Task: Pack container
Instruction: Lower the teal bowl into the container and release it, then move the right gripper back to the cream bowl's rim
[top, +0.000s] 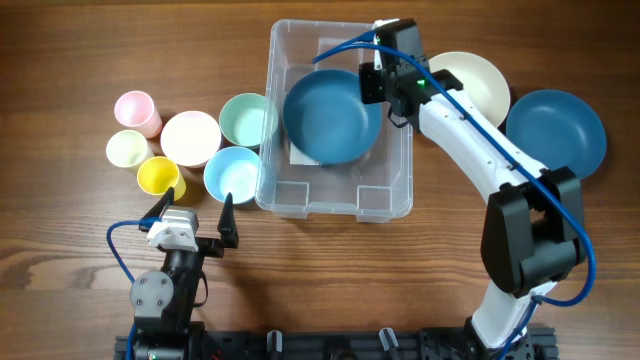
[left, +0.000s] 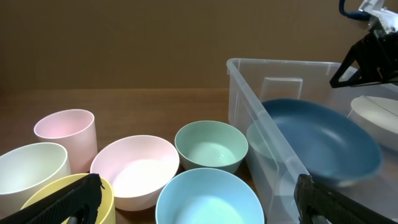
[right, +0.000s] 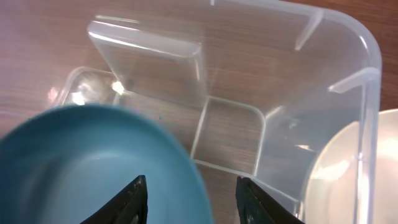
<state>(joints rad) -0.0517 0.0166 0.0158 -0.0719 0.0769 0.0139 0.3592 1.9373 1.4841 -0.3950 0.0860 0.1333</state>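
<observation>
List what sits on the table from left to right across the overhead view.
Cream cup → pink bowl → mint bowl → container with the blue bowl in it → cream plate → dark blue plate. Pink cup, yellow cup and light blue bowl overlap neighbours, so they are left out.

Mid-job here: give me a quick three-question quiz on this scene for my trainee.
1. True or false: the left gripper holds a cup.
2. What is inside the container? A) pink bowl B) blue plate C) yellow cup
3. Fill in: ___ cups stand left of the container.
Key: 1 false, it is open and empty. 2 B. 3 three: pink cup, cream cup, yellow cup.
</observation>
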